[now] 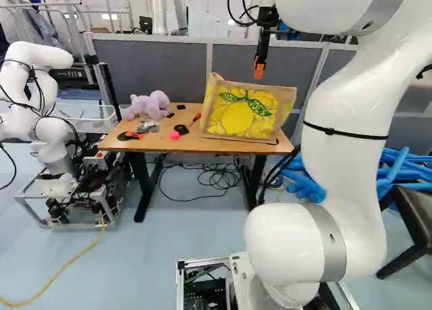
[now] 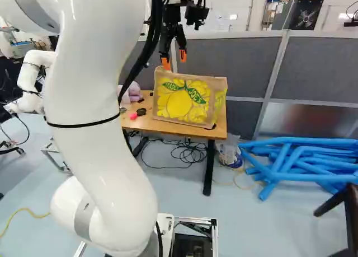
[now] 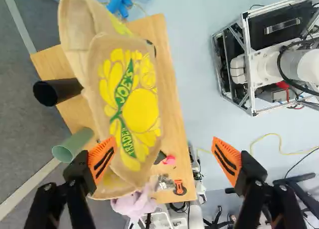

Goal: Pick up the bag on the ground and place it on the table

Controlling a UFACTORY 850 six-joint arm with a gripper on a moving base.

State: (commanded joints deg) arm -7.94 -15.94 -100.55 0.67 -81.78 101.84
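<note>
The bag (image 2: 184, 100) sits on the table (image 1: 182, 145), the gripper (image 2: 174, 60) spread and free, so only retreating seems left.

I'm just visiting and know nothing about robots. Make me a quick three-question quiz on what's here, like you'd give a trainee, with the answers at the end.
1. True or false: the bag with yellow fruit on it lies on the floor.
2. Which of these shares the table with the bag?
A) blue tubes
B) purple plush toy
C) dark chair
3. Fill in the word, "open" or "shut": the claw is ____.

Key: 1. False, it rests on the table; 2. B; 3. open
</note>
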